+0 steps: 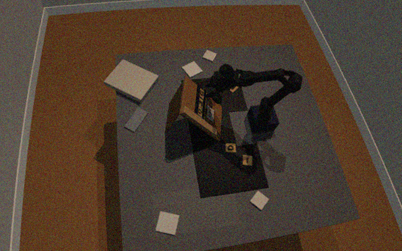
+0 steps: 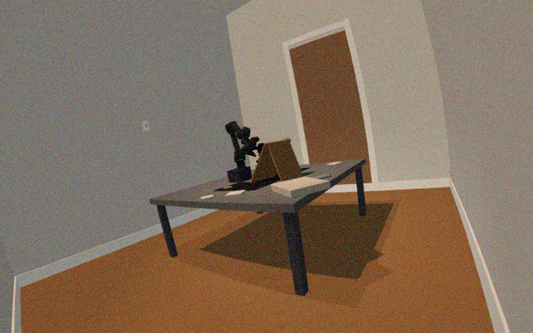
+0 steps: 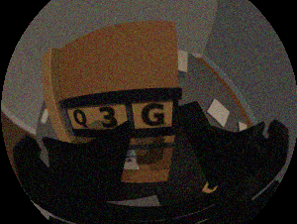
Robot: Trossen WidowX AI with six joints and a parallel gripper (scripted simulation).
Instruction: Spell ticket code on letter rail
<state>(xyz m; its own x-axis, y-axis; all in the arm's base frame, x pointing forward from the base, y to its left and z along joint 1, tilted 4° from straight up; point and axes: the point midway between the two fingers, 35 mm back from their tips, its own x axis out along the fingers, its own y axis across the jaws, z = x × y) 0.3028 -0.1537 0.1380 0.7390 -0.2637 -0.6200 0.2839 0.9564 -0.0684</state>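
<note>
The sloped wooden board (image 1: pixel 188 95) (image 2: pixel 286 158) (image 3: pixel 119 59) carries the black letter rail (image 3: pixel 153 93). In the wrist view the rail holds a Q tile (image 3: pixel 79 118) and a 3 tile (image 3: pixel 107 117) side by side, then a narrow dark gap, then a G tile (image 3: pixel 152 114). My gripper (image 3: pixel 157 123) is open, its fingers on either side of the G tile, not clamped on it. The ticket (image 1: pixel 209 113) (image 3: pixel 131 163) is partly hidden in the wrist view; its code is unreadable. Loose tiles lie at the board's near side: one round-lettered (image 1: pixel 230 147) and one unclear (image 1: pixel 247 159).
Another loose tile (image 1: pixel 234 88) (image 3: pixel 209 188) lies beside the arm. A large pale box (image 1: pixel 132 79) (image 2: pixel 299 186) and a grey slab (image 1: pixel 135 119) are behind the board. Pale square cards (image 1: pixel 191 69) (image 1: pixel 209 55) (image 1: pixel 259 200) (image 1: pixel 167 223) lie around the counter.
</note>
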